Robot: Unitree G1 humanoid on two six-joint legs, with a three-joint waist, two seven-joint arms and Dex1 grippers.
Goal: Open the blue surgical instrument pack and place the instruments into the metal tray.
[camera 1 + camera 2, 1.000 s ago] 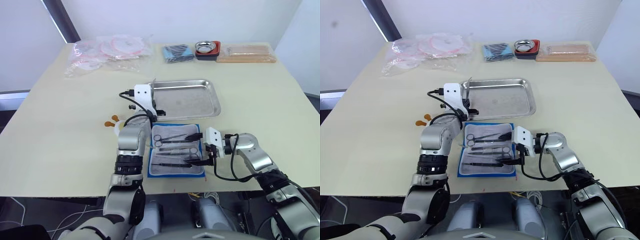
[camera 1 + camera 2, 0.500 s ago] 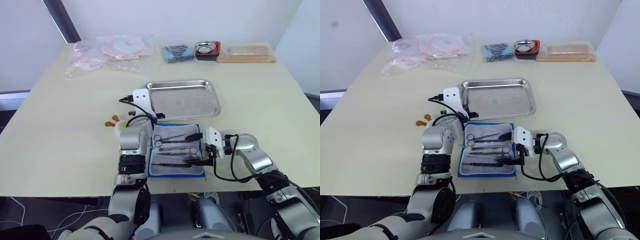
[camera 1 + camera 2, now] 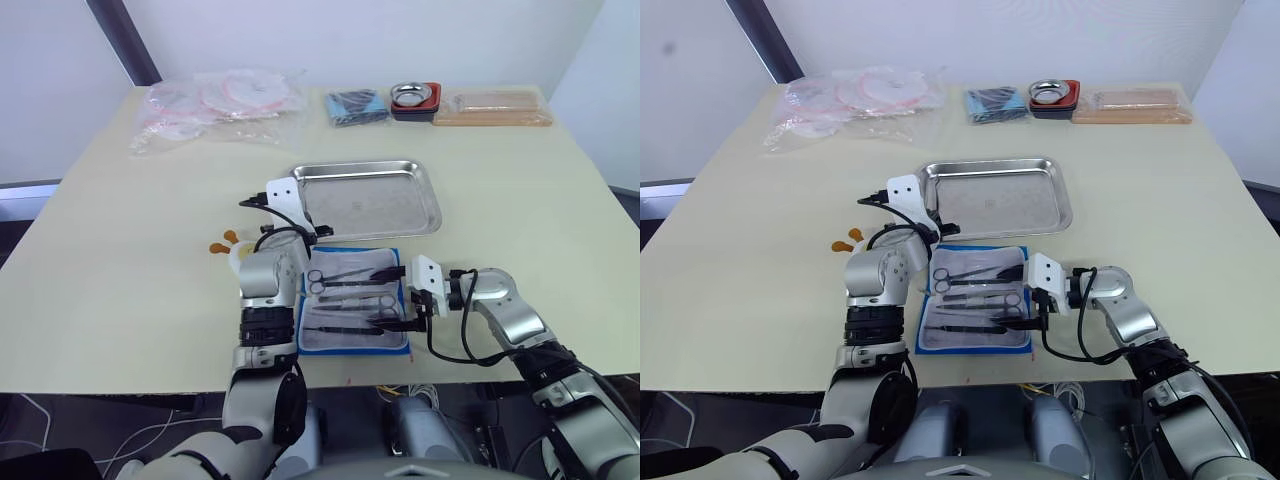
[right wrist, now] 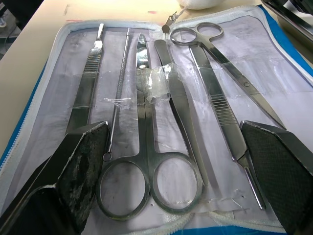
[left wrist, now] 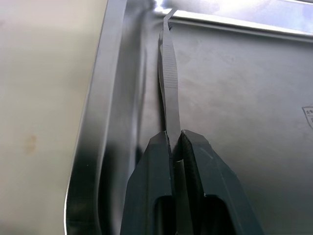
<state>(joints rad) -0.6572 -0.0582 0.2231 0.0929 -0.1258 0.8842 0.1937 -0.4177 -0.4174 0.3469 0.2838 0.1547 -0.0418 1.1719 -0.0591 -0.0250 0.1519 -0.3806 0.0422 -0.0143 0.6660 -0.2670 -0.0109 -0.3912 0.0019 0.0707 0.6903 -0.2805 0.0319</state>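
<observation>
Lowered left gripper [image 5: 177, 142] fingers pinch one tweezer [image 5: 167, 81]; right gripper [image 4: 178, 161] wide over six instruments [image 4: 173, 98]

One open blue pack [image 3: 352, 312] holding six instruments [image 4: 161, 117]: two scissors, the rest slim straight tools. One tweezers [image 5: 168, 81] over the one metal tray [image 3: 368, 196]. Beyond the tray: one small bowl [image 3: 415, 96], one dark blue bundle [image 3: 352, 106], one pile of clear bags [image 3: 218, 105].
</observation>
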